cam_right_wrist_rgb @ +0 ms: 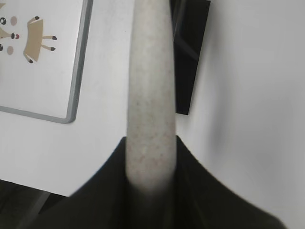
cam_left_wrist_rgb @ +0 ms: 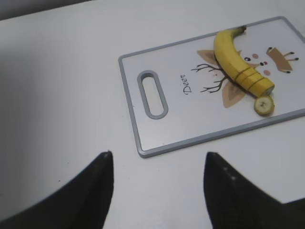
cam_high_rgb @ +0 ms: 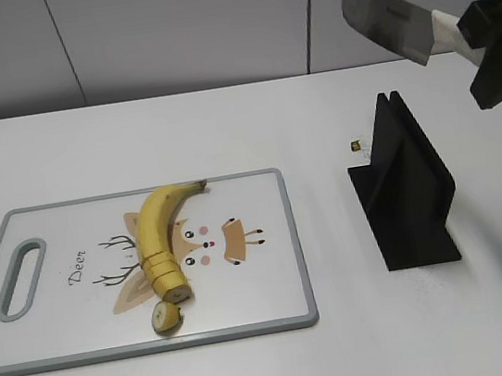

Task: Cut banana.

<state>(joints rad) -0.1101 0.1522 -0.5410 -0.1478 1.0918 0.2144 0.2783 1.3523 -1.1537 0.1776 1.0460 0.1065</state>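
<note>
The yellow banana (cam_high_rgb: 156,234) lies on the white cutting board (cam_high_rgb: 261,261), dark stem pointing back right. Its near end is cut flat with slice lines, and a small severed end piece (cam_high_rgb: 166,317) lies just in front of it. The banana (cam_left_wrist_rgb: 234,59) and the end piece (cam_left_wrist_rgb: 263,105) also show in the left wrist view. My right gripper (cam_high_rgb: 493,46) is shut on the pale handle of a knife (cam_right_wrist_rgb: 150,95), held high at the back right, blade (cam_high_rgb: 386,19) pointing left. My left gripper (cam_left_wrist_rgb: 157,162) is open and empty above the table, left of the board.
A black knife stand (cam_high_rgb: 406,190) stands on the white table right of the cutting board; it also shows in the right wrist view (cam_right_wrist_rgb: 188,57). A small dark object (cam_high_rgb: 355,145) lies behind the stand. The board (cam_left_wrist_rgb: 200,124) has a handle slot (cam_left_wrist_rgb: 152,94) at its left end.
</note>
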